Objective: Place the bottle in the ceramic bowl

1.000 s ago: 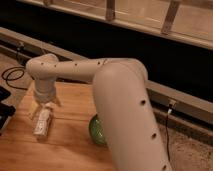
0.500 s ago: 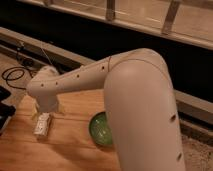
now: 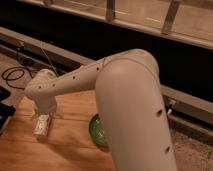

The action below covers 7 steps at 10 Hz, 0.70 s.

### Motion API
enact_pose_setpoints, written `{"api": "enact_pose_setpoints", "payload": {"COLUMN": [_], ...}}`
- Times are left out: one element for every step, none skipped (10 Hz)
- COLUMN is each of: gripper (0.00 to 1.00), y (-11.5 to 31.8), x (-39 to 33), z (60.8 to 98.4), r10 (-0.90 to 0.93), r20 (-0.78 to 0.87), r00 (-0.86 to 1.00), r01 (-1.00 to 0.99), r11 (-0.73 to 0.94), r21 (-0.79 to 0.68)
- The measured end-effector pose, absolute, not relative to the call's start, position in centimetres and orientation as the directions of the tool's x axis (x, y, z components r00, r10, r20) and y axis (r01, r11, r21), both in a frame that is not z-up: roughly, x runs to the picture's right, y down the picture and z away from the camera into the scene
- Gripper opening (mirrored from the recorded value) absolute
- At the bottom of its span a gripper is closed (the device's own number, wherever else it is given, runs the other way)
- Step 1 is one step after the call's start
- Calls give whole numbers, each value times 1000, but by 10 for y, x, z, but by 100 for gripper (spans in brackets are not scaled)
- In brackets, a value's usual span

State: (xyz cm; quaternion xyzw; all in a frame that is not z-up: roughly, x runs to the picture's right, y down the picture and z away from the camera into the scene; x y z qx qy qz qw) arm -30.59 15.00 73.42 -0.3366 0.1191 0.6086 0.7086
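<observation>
The bottle (image 3: 42, 126) lies on the wooden table (image 3: 65, 150) at the left, a small whitish bottle with a pale label. My gripper (image 3: 46, 115) hangs straight over its far end, jaws open, with both fingertips well above the bottle. The bottle rests on the wood and is not lifted. The ceramic bowl (image 3: 97, 132), glossy green, sits on the table to the right of the bottle. My big white arm (image 3: 130, 100) hides the bowl's right half.
A black cable (image 3: 15, 75) coils on the floor at the far left. A dark object (image 3: 4, 112) sits at the table's left edge. Behind the table runs a low rail and a dark wall (image 3: 100, 40).
The arm's elbow has hardly moved and still fills the right of the view. The gripper has stayed over the bottle, which has not moved.
</observation>
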Motion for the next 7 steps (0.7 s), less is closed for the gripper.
{"api": "enact_pose_setpoints", "payload": {"gripper": [80,80,80,80,80,80,80], "y": [154,159,162,165,167,166,166], "x": [-314,-322,-327,-330,-331,-330,-329], "z": [739,743,748,753,756,757,758], "r10": [773,762,755,749,746,748,748], "r20": [-584,-591,-598,-604,-609,-609,-609], "r00": [249,266,271,272,269,266,264], "r01": [-940,-937,-937,-938,-939,-939,-940], "r11": [47,60,65,66,62,59,58], "r21": [-339,-344,-343,-340,-339,-337,-336]}}
